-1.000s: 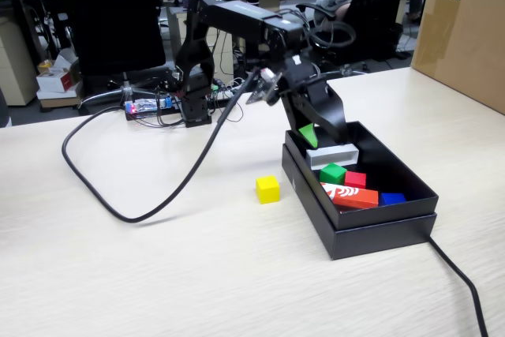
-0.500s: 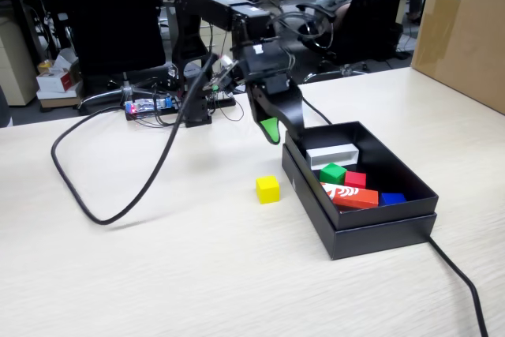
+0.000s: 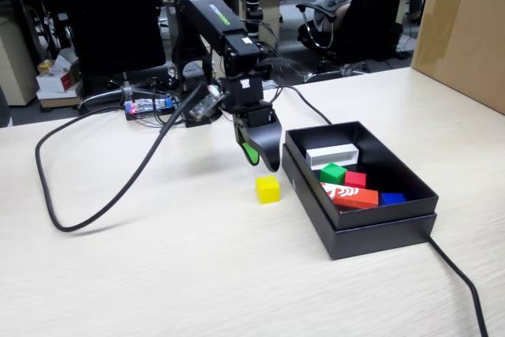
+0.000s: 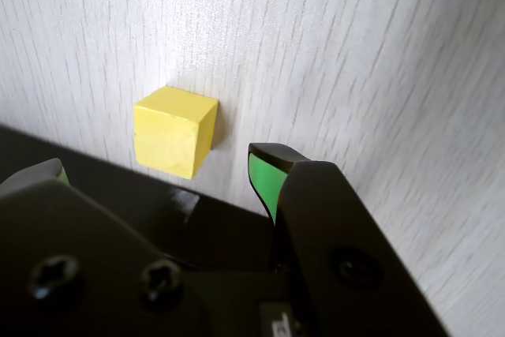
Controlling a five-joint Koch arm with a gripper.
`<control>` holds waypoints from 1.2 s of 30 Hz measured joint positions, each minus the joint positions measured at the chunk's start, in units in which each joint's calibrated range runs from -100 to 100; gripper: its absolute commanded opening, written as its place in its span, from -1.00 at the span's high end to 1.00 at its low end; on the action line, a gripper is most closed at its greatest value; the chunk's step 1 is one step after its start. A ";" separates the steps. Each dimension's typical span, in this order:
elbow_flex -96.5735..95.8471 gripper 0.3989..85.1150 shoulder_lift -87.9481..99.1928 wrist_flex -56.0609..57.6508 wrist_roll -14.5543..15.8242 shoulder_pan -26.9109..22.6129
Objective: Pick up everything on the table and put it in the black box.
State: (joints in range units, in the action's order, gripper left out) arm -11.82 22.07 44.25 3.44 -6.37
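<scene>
The arm's black plastic hand (image 3: 258,155), its fingertips lined with green pads (image 4: 262,181), hangs spread apart and empty just above the small smooth yellow cube (image 3: 267,189). That cube sits on the pale wood-grain laminate tabletop (image 3: 158,274), just left of the shallow matte black cardboard box (image 3: 379,222) in the fixed view. Inside the box lie a green cube (image 3: 333,173) touching a red cube (image 3: 356,180), a white rectangular block (image 3: 332,155), and a longer orange-red block (image 3: 349,195) with white marks.
</scene>
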 measured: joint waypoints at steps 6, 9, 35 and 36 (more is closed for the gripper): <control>0.00 -0.09 -7.51 -2.79 0.00 0.10; 0.82 -0.09 -9.19 -3.02 0.00 0.10; 4.11 0.95 -14.63 -5.03 -0.59 0.73; 4.11 0.95 -14.63 -5.03 -0.59 0.78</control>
State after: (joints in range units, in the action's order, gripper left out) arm -7.71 7.44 39.22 2.86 -5.59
